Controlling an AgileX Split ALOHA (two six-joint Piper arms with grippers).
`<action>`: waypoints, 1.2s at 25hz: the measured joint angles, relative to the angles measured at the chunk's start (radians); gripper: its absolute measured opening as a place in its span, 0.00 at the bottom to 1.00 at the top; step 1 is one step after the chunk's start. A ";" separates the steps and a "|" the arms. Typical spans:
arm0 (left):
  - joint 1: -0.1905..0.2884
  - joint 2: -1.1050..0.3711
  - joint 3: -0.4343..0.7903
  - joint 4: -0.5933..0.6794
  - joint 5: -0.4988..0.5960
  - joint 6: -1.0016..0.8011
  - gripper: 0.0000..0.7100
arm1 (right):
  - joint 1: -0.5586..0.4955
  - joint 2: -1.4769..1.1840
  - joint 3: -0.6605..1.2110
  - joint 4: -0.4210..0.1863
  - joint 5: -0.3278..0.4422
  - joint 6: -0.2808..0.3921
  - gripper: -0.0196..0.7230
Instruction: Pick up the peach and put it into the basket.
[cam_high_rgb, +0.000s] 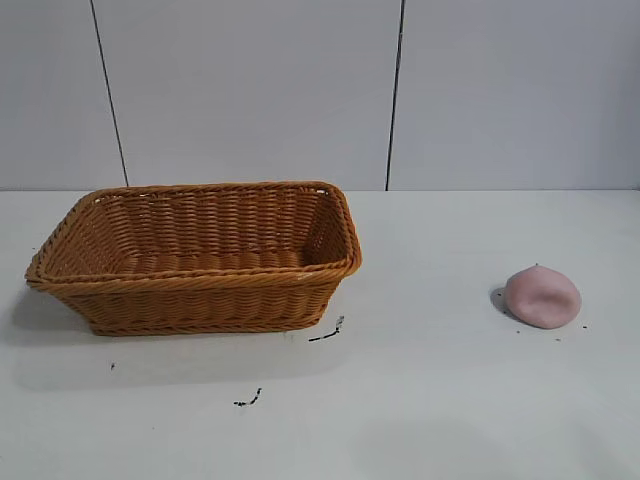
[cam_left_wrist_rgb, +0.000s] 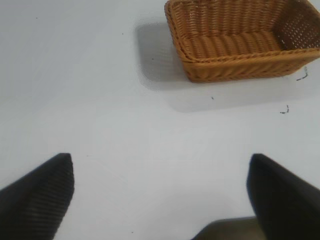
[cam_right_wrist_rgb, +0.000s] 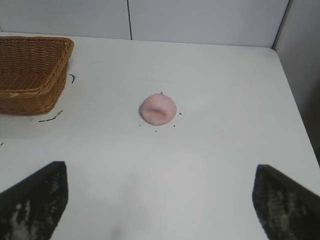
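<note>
Looking out past our right gripper (cam_right_wrist_rgb: 159, 200), fingers spread wide and empty above the table (cam_right_wrist_rgb: 225, 100), we see the peach (cam_right_wrist_rgb: 158, 109) lying ahead, centred between them but well apart. We judge the risk is in the grasp: the low, rounded lump could squirt from the pads or roll if we close off-centre. Our left gripper (cam_left_wrist_rgb: 160, 195) hangs equally spread, holding nothing. Farther off, the basket (cam_high_rgb: 200, 282) sits well apart from the peach, so a loose hold could drop it short.
</note>
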 joint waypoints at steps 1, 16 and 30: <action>0.000 0.000 0.000 0.000 0.000 0.000 0.97 | 0.000 0.000 0.000 0.000 0.000 0.000 0.95; 0.000 0.000 0.000 0.000 0.000 0.000 0.97 | 0.000 0.273 -0.100 -0.010 -0.076 0.000 0.95; 0.000 0.000 0.000 0.000 0.000 0.000 0.97 | 0.000 1.317 -0.458 -0.011 -0.210 0.000 0.95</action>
